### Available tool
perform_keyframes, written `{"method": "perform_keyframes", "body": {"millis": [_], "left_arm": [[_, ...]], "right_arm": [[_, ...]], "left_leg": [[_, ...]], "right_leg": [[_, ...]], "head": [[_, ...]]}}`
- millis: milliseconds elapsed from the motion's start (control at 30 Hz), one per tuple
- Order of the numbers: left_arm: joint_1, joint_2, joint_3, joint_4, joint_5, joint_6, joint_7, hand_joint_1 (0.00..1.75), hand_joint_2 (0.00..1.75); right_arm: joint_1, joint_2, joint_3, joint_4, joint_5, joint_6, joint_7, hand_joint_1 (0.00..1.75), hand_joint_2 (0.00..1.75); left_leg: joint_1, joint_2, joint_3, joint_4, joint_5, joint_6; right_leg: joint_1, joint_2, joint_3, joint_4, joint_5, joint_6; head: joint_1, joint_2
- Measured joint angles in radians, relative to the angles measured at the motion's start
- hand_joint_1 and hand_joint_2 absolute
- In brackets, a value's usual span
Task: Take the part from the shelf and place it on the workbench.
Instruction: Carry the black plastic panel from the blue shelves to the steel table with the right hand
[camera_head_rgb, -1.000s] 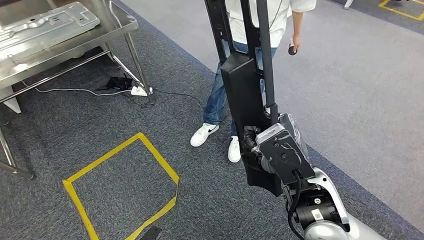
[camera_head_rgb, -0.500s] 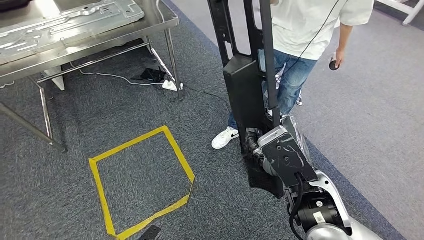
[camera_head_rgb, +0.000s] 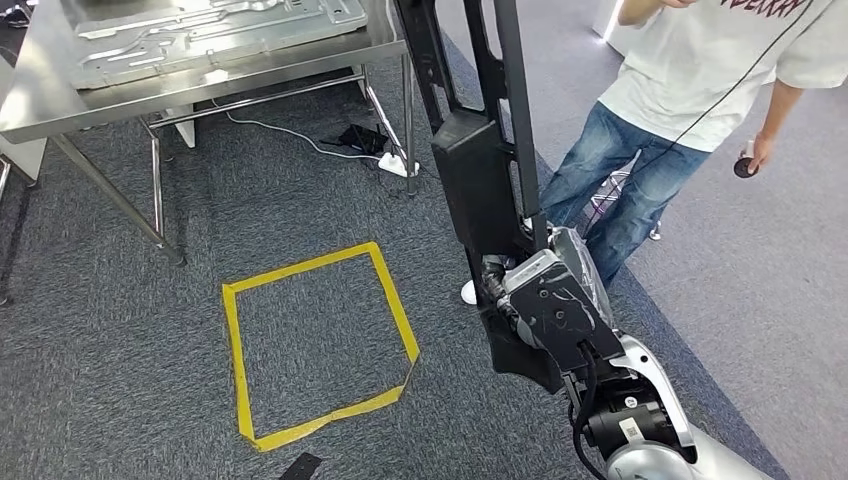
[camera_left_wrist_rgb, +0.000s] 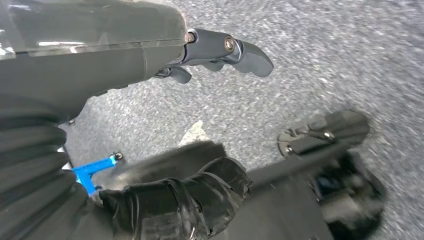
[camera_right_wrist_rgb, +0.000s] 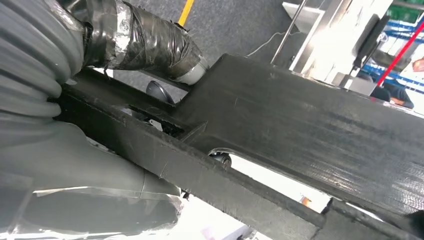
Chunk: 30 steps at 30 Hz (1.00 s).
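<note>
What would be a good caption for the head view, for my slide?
Right hand carries a long black part upright toward the steel workbench, past a yellow tape square and a person.

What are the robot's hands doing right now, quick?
Left hand: open, holding nothing, hanging over the carpet.
Right hand: closed around the long black part, holding it upright.

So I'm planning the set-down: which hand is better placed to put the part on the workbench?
The right. The right hand already grips the long black part, held upright, with the steel workbench ahead to the left. The left hand hangs over the carpet holding nothing.
</note>
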Motion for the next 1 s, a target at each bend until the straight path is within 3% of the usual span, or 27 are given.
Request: {"method": "perform_keyframes", "body": {"millis": [67, 133, 200, 233, 300, 333, 367, 433, 500, 567, 633, 700, 733, 767, 833, 867, 900, 1000], "left_arm": [[0.001, 0.0, 0.0, 0.0, 0.0, 0.0, 0.001, 0.0, 1.75], [-0.003, 0.001, -0.001, 0.0, 0.0, 0.0, 0.002, 0.0, 1.75], [-0.007, 0.0, -0.001, 0.0, 0.0, 0.0, 0.002, 0.0, 1.75], [-0.006, 0.0, -0.001, 0.0, 0.0, 0.0, 0.002, 0.0, 1.75], [-0.003, 0.0, -0.001, 0.0, 0.0, -0.001, 0.002, 0.0, 1.75], [-0.003, 0.0, -0.001, 0.0, 0.0, -0.001, 0.002, 0.0, 1.75], [-0.003, 0.0, -0.001, 0.0, 0.0, -0.001, 0.002, 0.0, 1.75], [-0.004, 0.0, -0.001, 0.0, 0.0, -0.001, 0.002, 0.0, 1.75], [-0.001, 0.002, -0.001, 0.0, 0.0, -0.002, 0.002, 0.0, 1.75], [0.003, 0.003, -0.001, 0.0, 0.0, -0.003, 0.002, 0.0, 1.75], [0.0, 0.002, -0.001, 0.0, 0.001, -0.004, 0.002, 0.0, 1.75], [-0.003, 0.002, -0.001, 0.0, 0.002, -0.004, 0.002, 0.0, 1.75], [-0.003, 0.002, -0.001, 0.0, 0.002, -0.005, 0.002, 0.0, 1.75], [-0.002, 0.002, -0.001, 0.0, 0.003, -0.005, 0.003, 0.0, 1.75], [-0.001, 0.002, -0.001, 0.0, 0.005, -0.007, 0.003, 0.0, 1.75], [-0.001, 0.003, -0.001, 0.0, 0.007, -0.01, 0.004, 0.0, 1.75], [-0.002, 0.003, -0.001, 0.001, 0.008, -0.013, 0.005, 0.0, 1.75], [-0.001, 0.003, -0.001, 0.001, 0.012, -0.02, 0.007, 0.0, 1.75]], "right_arm": [[-0.004, 0.0, 0.0, -0.001, 0.0, 0.0, 0.0, 1.54, 1.75], [-0.003, -0.001, 0.0, -0.001, 0.0, 0.0, 0.0, 1.54, 1.75], [0.003, -0.001, 0.0, 0.0, 0.0, 0.0, 0.0, 1.54, 1.75], [0.005, -0.001, 0.0, 0.0, 0.0, 0.001, 0.0, 1.54, 1.75], [0.004, -0.001, 0.0, 0.0, 0.0, 0.001, 0.001, 1.54, 1.75], [0.003, -0.001, 0.0, 0.0, 0.0, 0.001, 0.001, 1.54, 1.75], [0.003, -0.001, 0.0, 0.0, 0.0, 0.001, 0.001, 1.54, 1.75], [0.002, -0.001, 0.0, 0.0, -0.002, 0.002, 0.001, 1.54, 1.75], [0.001, -0.002, 0.0, 0.0, -0.004, 0.004, 0.002, 1.54, 1.75], [-0.001, -0.002, -0.001, 0.0, -0.006, 0.006, 0.003, 1.54, 1.75], [-0.001, -0.003, -0.001, 0.0, -0.016, 0.011, 0.004, 1.54, 1.75], [0.0, -0.003, -0.001, 0.001, -0.033, 0.015, 0.007, 1.54, 1.75], [0.001, -0.003, -0.001, 0.001, -0.039, 0.016, 0.008, 1.54, 1.75], [0.002, -0.003, 0.0, 0.001, -0.044, 0.017, 0.008, 1.54, 1.75], [0.0, -0.003, -0.001, 0.001, -0.052, 0.026, 0.013, 1.54, 1.75], [-0.001, -0.003, -0.001, 0.002, -0.058, 0.034, 0.017, 1.54, 1.75], [-0.003, -0.003, -0.001, 0.004, -0.065, 0.042, 0.021, 1.54, 1.75], [-0.005, -0.004, 0.0, 0.011, -0.081, 0.054, 0.027, 1.54, 1.75]], "left_leg": [[0.007, -0.019, 0.017, -0.018, 0.005, 0.01], [0.009, -0.038, 0.021, -0.022, 0.006, 0.018], [0.009, -0.065, 0.021, -0.02, 0.005, 0.022], [0.01, -0.08, 0.021, -0.018, 0.003, 0.022], [0.012, -0.108, 0.021, -0.009, -0.002, 0.016], [0.013, -0.122, 0.017, -0.002, -0.006, 0.011], [0.013, -0.134, 0.013, 0.006, -0.01, 0.006], [0.014, -0.155, 0.001, 0.014, -0.013, -0.006], [0.017, -0.162, -0.006, 0.013, -0.013, -0.018], [0.015, -0.112, -0.024, 0.051, -0.035, -0.029], [0.016, -0.051, -0.077, 0.158, -0.089, -0.038], [0.022, -0.034, -0.135, 0.263, -0.124, -0.044], [0.023, -0.032, -0.143, 0.272, -0.115, -0.045], [0.024, -0.031, -0.13, 0.244, -0.09, -0.044], [0.023, -0.026, -0.064, 0.114, -0.023, -0.039], [0.02, -0.022, -0.033, 0.055, -0.005, -0.034], [0.017, -0.019, -0.013, 0.019, 0.003, -0.03], [0.013, -0.023, -0.004, 0.004, -0.003, -0.016]], "right_leg": [[0.0, 0.046, -0.017, 0.045, -0.028, 0.009], [-0.002, 0.098, -0.082, 0.165, -0.079, 0.012], [-0.002, 0.112, -0.146, 0.266, -0.103, 0.014], [-0.003, 0.113, -0.155, 0.267, -0.087, 0.014], [-0.008, 0.127, -0.118, 0.166, -0.013, 0.014], [-0.013, 0.151, -0.091, 0.1, 0.016, 0.014], [-0.016, 0.171, -0.069, 0.05, 0.034, 0.013], [-0.016, 0.19, -0.053, 0.014, 0.036, 0.006], [-0.015, 0.165, -0.047, 0.01, 0.037, -0.008], [-0.017, 0.142, -0.037, 0.0, 0.039, -0.022], [-0.015, 0.122, -0.03, -0.004, 0.036, -0.03], [-0.013, 0.103, -0.028, -0.004, 0.032, -0.032], [-0.012, 0.096, -0.026, -0.003, 0.029, -0.032], [-0.013, 0.09, -0.024, -0.002, 0.026, -0.03], [-0.013, 0.082, -0.014, -0.002, 0.018, -0.025], [-0.011, 0.08, -0.011, -0.002, 0.015, -0.021], [-0.01, 0.078, -0.009, -0.003, 0.014, -0.017], [-0.008, 0.076, -0.005, -0.01, 0.01, 0.0]], "head": [[0.003, 0.0], [0.006, 0.0], [0.008, 0.0], [0.009, 0.0], [0.009, 0.0], [0.01, 0.0], [0.011, 0.0], [0.011, 0.0], [0.012, 0.0], [0.005, 0.0], [-0.003, 0.0], [-0.003, 0.0], [-0.004, 0.0], [-0.004, 0.0], [-0.003, 0.0], [-0.003, 0.0], [-0.003, 0.0], [-0.002, 0.0]]}}
